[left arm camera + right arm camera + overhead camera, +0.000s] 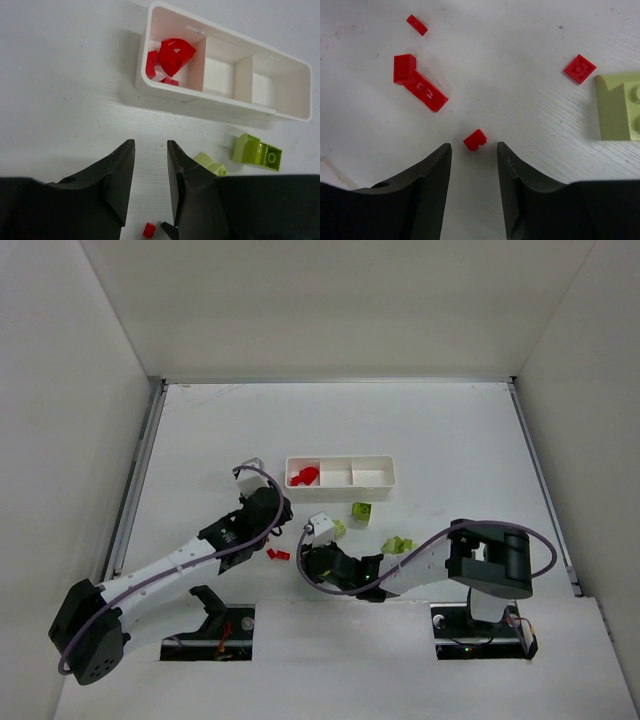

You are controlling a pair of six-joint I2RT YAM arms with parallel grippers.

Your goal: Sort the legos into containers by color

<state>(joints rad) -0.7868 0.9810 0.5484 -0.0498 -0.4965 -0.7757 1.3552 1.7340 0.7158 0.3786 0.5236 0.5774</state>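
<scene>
The left gripper (150,146) hangs on the near side of the tray (165,91), by its left end, jaws slightly apart and empty. Red bricks (172,54) lie in the tray's left compartment. Green bricks (257,151) sit loose just outside the tray's near wall. Farther from the tray, the right gripper (473,150) is half open and holds nothing. A small red brick (475,140) lies at its tips and loose red pieces (420,86) lie beyond.

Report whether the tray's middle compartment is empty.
Empty: the middle compartment shows bare floor; the red legos lie in the end compartment beside it.

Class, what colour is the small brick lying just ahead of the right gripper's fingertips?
The small brick is bright red; the right wrist view shows it best.
</scene>
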